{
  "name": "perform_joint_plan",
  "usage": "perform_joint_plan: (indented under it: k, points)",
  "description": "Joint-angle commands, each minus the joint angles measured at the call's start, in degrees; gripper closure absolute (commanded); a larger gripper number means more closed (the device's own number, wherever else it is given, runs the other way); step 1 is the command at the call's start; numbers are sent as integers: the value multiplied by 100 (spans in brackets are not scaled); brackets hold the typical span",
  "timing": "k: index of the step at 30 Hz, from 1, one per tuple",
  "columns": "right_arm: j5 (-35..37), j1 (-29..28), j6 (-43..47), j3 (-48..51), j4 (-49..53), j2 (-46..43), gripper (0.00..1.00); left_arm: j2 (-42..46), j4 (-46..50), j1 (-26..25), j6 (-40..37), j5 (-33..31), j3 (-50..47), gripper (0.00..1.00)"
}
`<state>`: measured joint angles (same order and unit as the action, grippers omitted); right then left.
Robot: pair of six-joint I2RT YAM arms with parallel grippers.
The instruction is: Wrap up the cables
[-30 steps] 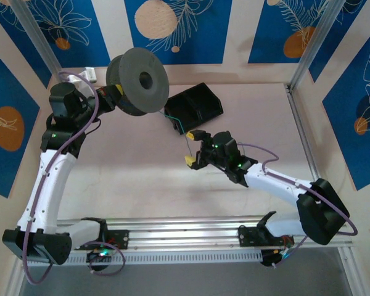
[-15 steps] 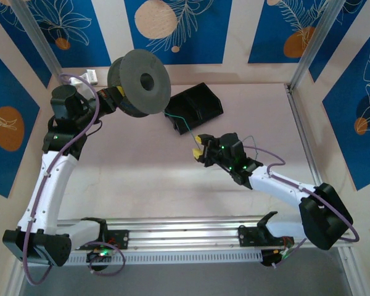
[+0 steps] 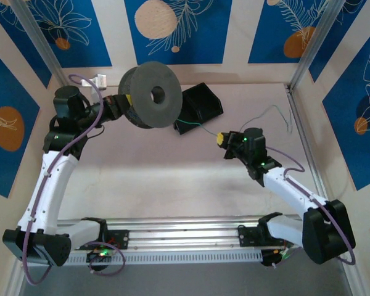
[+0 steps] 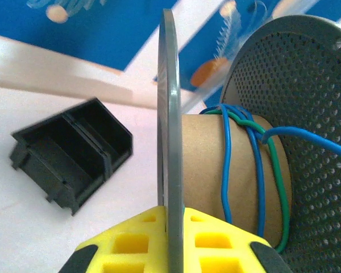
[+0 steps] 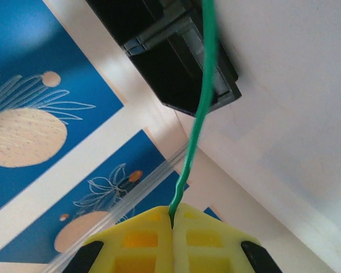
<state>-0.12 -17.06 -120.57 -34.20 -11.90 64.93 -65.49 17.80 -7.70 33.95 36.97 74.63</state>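
We see the left gripper (image 4: 171,227) closed on the thin rim of a grey spool (image 3: 153,94), its yellow pads (image 4: 131,242) pressed against either face of that flange. The arm holds the spool up off the table (image 3: 142,179) at the far left, with its centre hole facing the overhead camera. From the left wrist we can make out the cables (image 4: 260,170) already on the spool: a few loose turns of blue and green lie around the brown cardboard core (image 4: 202,165), crossing one another near the top. They sit between the gripped flange and the perforated flange (image 4: 307,85) on the right. One blue strand (image 4: 307,139) leaves the core and runs off to the right edge of that view. Just right of the spool, a black bin (image 3: 200,105) with divided compartments rests on the table at the far side. The right gripper (image 3: 222,139) sits right of centre, near the bin but apart from it, and its yellow fingers are pinched together on a green wire (image 5: 199,114). That wire comes out of the seam between the pads and runs fairly straight across the bin toward the spool. In the overhead view a thin loose tail (image 3: 271,111) curls over the table to the far right of the right gripper.
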Motion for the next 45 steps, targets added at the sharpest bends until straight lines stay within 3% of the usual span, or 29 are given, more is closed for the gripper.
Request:
perform_joint_plan:
  k: [1, 6, 11, 23, 28, 35, 45]
  points:
    - [-72, 610, -1580, -123, 892, 84, 100, 159, -255, -8, -304, 853, 492, 100]
    - [-671, 1529, -444, -822, 1215, 514, 100, 151, 370, -12, -753, 1402, 588, 100]
    - [-1118, 2075, 643, -1571, 1476, 1001, 100, 126, 929, -169, -1171, 1717, 597, 100]
    - [-1741, 2545, 2219, -2667, 1367, 1623, 100, -486, 3271, -1633, -2902, 559, 1207, 100]
    - [-1894, 2555, 2760, -2983, 1099, 1643, 100, -997, 3971, -2238, -3340, -486, 1413, 100]
    - [-1988, 2356, 3235, -3528, 830, 1686, 100, -1627, 4084, -2820, -3372, -1272, 1353, 100]
    - [-1821, 1389, 3896, -4536, 945, 1839, 100, -2547, 3914, -3054, -2734, -2018, 1675, 100]
